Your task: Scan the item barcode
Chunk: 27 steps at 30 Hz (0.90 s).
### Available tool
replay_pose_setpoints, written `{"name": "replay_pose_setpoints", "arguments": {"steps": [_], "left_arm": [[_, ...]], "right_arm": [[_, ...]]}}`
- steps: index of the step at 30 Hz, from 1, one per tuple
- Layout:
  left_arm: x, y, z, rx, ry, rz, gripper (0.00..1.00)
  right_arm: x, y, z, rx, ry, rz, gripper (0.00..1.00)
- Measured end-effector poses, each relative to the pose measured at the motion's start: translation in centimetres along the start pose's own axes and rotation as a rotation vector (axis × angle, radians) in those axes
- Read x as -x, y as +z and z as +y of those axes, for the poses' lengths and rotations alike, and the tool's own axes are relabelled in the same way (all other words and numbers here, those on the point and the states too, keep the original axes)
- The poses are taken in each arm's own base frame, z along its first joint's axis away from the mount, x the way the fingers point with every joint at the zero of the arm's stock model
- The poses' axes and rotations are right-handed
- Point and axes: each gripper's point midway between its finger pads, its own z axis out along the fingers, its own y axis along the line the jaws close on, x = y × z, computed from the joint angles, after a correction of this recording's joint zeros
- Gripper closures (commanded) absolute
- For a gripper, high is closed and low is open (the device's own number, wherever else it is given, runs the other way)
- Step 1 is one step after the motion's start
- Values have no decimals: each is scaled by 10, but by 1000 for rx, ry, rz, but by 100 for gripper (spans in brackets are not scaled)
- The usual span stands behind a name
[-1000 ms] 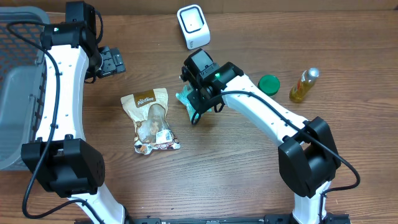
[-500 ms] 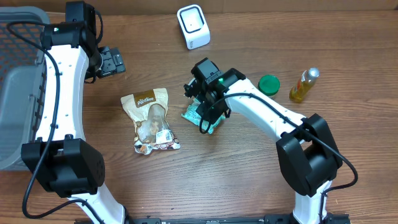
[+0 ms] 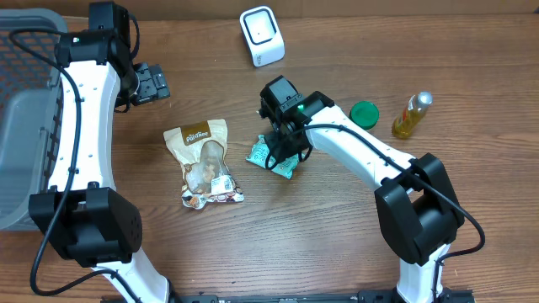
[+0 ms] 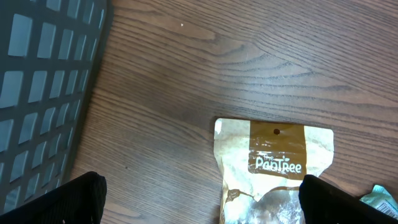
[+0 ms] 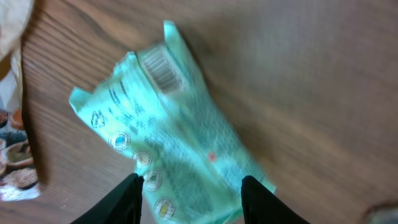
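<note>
The green packet (image 5: 180,137) lay flat on the wooden table (image 3: 337,244), near its middle, directly under the right gripper (image 5: 193,193). In the right wrist view the gripper's two fingers (image 5: 132,194) stood apart, one on each side of the packet's near end and not pinching it. The packet's barcode (image 5: 160,65) faced up at its far end, away from the fingers. The white barcode scanner (image 3: 262,34) sat by the far edge of the table, well apart from the packet, with bare wood between them.

A grey mesh basket (image 3: 25,126) occupied the left edge of the table, its grey floor in plain view. The left gripper (image 3: 154,82) hung near the basket's far right corner, fingers spread wide with nothing between them.

A tan snack pouch (image 3: 205,162) lay just to the left of the green packet, close to it but not touching. Toward the right edge sat a round green lid (image 3: 365,113) and, beside it, a small bottle of yellow liquid (image 3: 411,115) with a silver cap. The right arm's wrist hid the middle of the packet from overhead.
</note>
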Motion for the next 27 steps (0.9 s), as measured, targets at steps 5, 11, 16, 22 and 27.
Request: {"name": "replay_pose_setpoints", "arguments": {"steps": [5,11,16,22,27], "left_arm": [[0,0,0,0,0,0,0],[18,-1,-5,-22,-10,-71,0],[16,-1,-12,-62,-9,-61,0],[6,-6,-49,-263,44,-11,60],[-16,-11,-104,-451,154,64,71]], "right_arm": [[-20,-1,2,12,122,84,58],[-16,-1,7,35,215,70,77],[-16,-1,9,49,241,75,91],[-21,6,10,57,280,85,96],[-43,25,7,49,317,136,96]]}}
